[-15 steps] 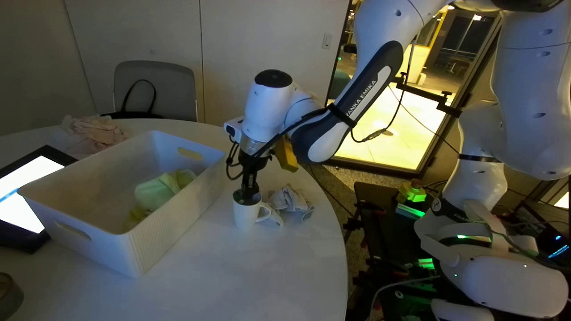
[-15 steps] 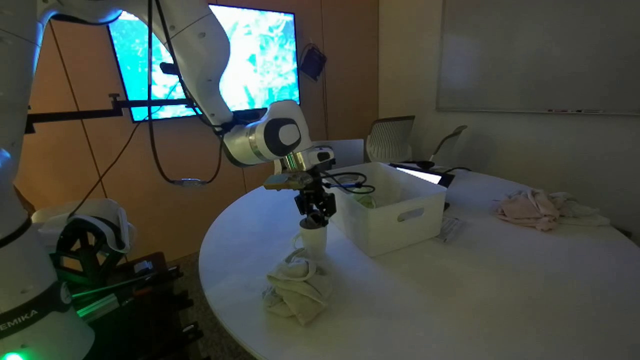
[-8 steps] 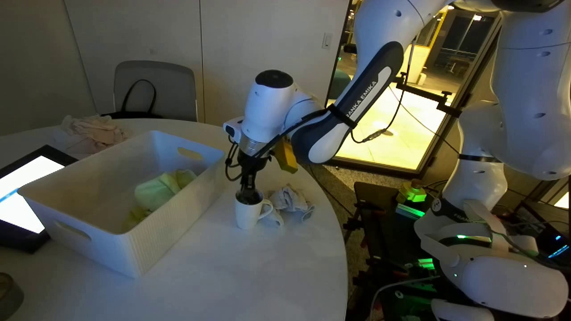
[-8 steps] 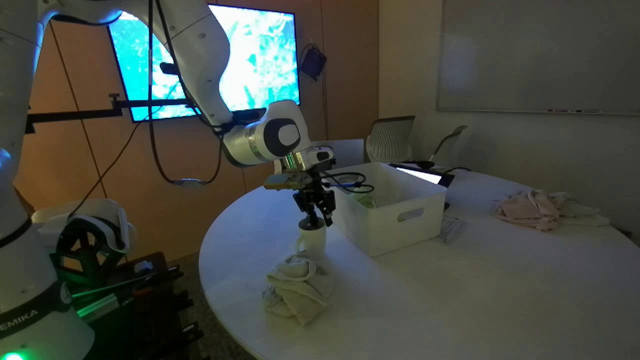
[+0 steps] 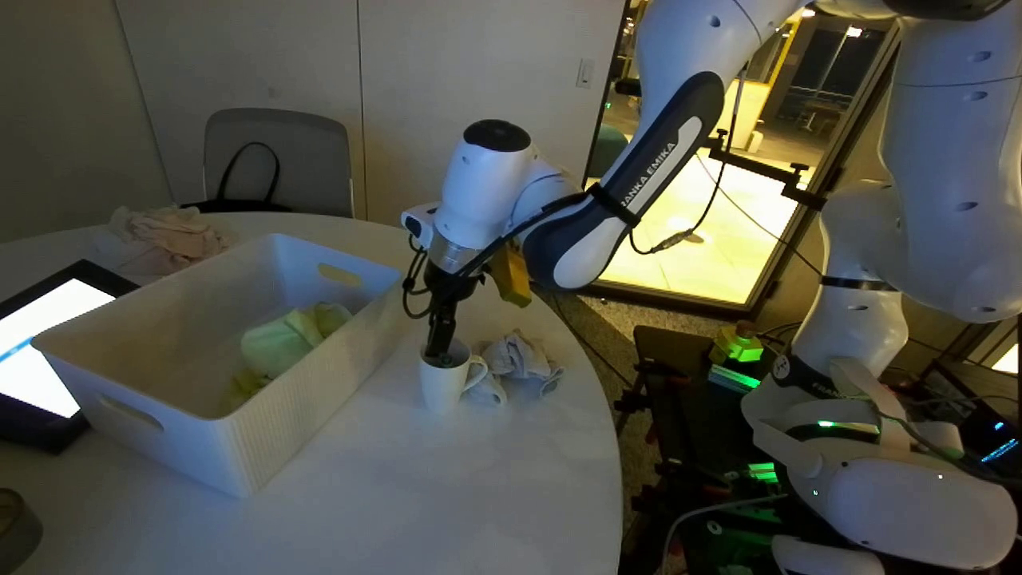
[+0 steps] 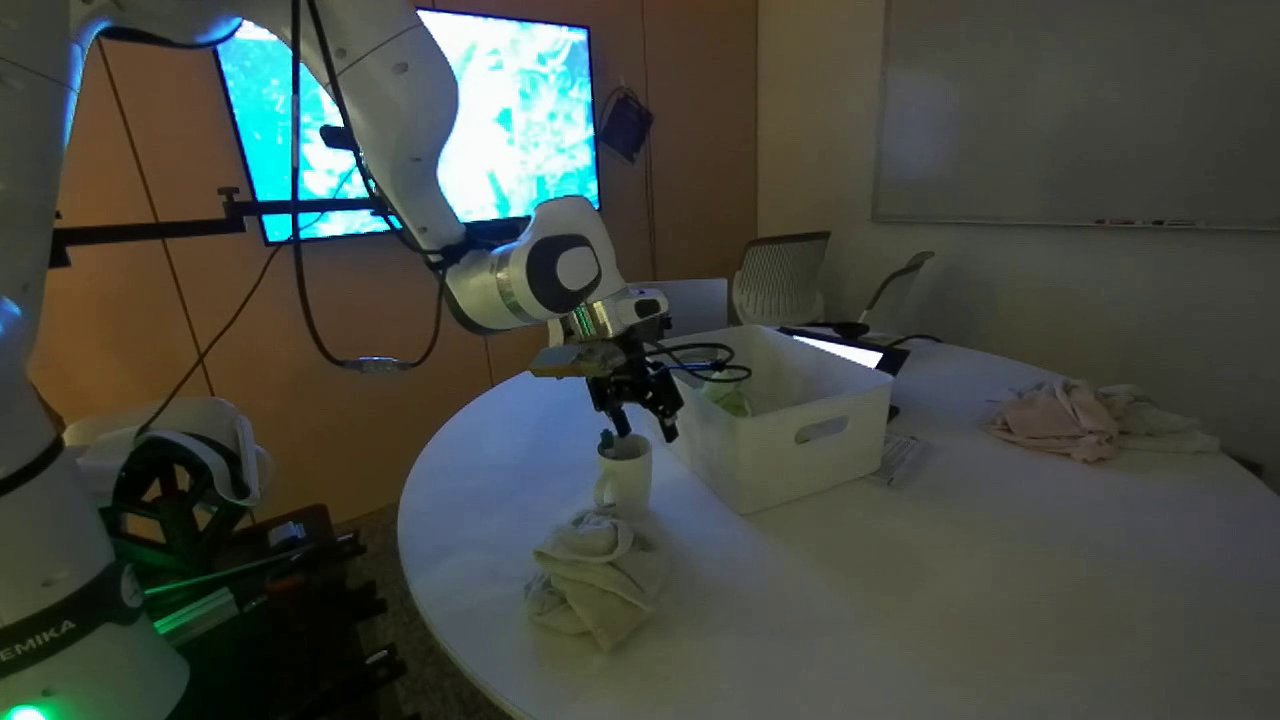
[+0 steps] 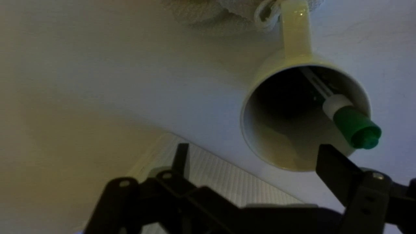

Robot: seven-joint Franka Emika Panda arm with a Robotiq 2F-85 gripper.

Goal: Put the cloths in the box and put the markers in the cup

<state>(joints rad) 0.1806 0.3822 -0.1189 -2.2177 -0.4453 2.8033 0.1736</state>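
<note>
In the wrist view my gripper (image 7: 253, 149) stands open, its fingers wide apart with nothing between them. One finger (image 7: 339, 174) overlaps the rim of the white cup (image 7: 260, 131). A marker (image 7: 352, 123) with a green cap leans inside the cup, cap end over the rim; the cup's bottom is dark. In both exterior views the gripper (image 6: 647, 432) is at the mouth of the cup (image 6: 625, 485). A pale cloth (image 5: 519, 358) lies crumpled on the table by the cup's handle. Yellow-green cloths (image 5: 283, 339) lie inside the white box (image 5: 207, 443).
The box's ribbed side (image 7: 224, 177) is close to the cup, under the gripper. Beyond the box lies a pink and white fabric heap (image 6: 1060, 420). A lit tablet (image 5: 60, 351) stands behind the box, and a dark round object (image 5: 17, 523) sits at the table's near corner.
My gripper has opened and the fingers have spread. It has risen and tilted slightly at the cup's mouth. The green marker cap now shows at the rim, free of the fingers.
</note>
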